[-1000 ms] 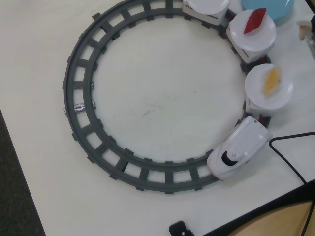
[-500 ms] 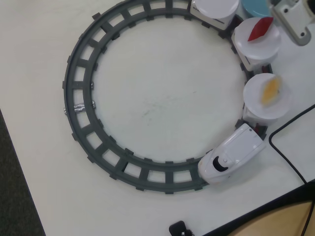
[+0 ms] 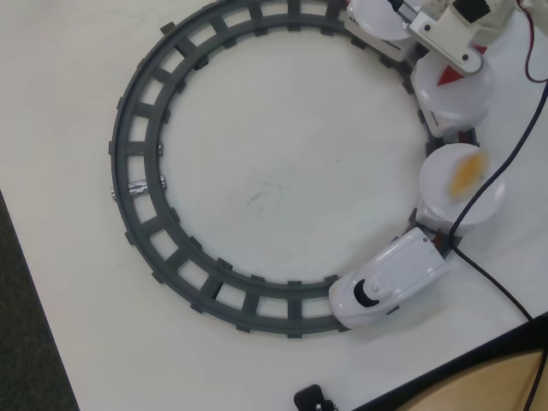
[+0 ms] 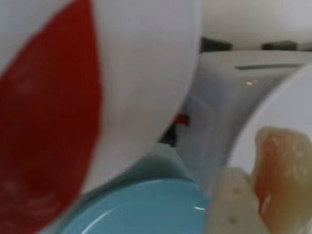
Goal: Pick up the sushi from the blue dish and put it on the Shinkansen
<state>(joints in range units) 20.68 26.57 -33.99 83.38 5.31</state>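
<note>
In the wrist view my gripper (image 4: 267, 207) is shut on a salmon-coloured sushi (image 4: 282, 165); one white finger (image 4: 233, 204) presses its left side. To its left lies the blue dish (image 4: 146, 209). A white plate (image 4: 146, 58) with a red sushi (image 4: 48, 126) fills the left. In the overhead view my arm (image 3: 454, 30) covers the top right, hiding the blue dish and the gripper. The Shinkansen (image 3: 385, 287) sits on the track's lower right. Behind it come a plate with an orange sushi (image 3: 467, 169), a plate with the red sushi (image 3: 449, 77) partly under the arm, and a third plate (image 3: 373, 19).
The grey ring track (image 3: 137, 188) takes up most of the white table. A black cable (image 3: 505, 295) trails from the arm across the right side, past the plate cars. The table's dark edge (image 3: 26, 342) runs along the left, and a small black object (image 3: 312, 399) sits at the bottom.
The train has rolled along the track, its nose moving down and left. My arm has come in from the top right, over the blue dish and the red-sushi plate.
</note>
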